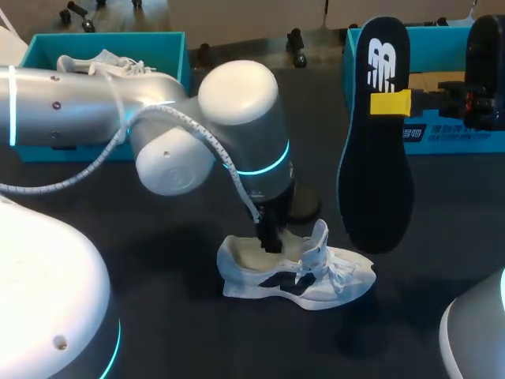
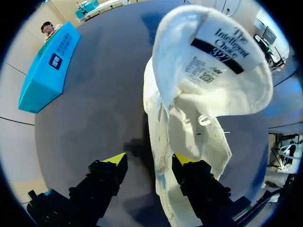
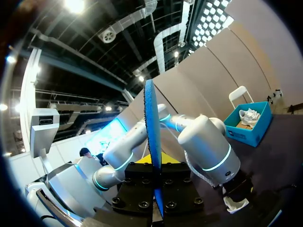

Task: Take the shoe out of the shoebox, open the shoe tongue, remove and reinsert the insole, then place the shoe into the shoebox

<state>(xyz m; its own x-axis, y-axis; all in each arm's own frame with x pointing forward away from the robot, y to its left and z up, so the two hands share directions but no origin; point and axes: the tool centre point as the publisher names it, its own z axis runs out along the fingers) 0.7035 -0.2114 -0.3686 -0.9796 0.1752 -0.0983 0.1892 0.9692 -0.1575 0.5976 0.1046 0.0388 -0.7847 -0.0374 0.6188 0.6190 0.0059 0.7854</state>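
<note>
Risk: shoe (image 1: 296, 276) is sitting unclamped mid-table, so I'm expecting it to slide or tip once the insole (image 1: 377, 158) gets pushed in. Right gripper (image 1: 390, 103) is pinching the insole upright, at 2 o'clock from the shoe. Left gripper (image 2: 149, 163) is closing, fingers straddling the shoe's collar wall, one inside, one outside.

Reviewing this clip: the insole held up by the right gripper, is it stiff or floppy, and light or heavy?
Probably fairly stiff: the insole, pinched near its upper part by the right gripper, hangs straight with no droop. Likely light, since it looks thin edge-on in the right wrist view. It may flex when pushed into the shoe.
</note>
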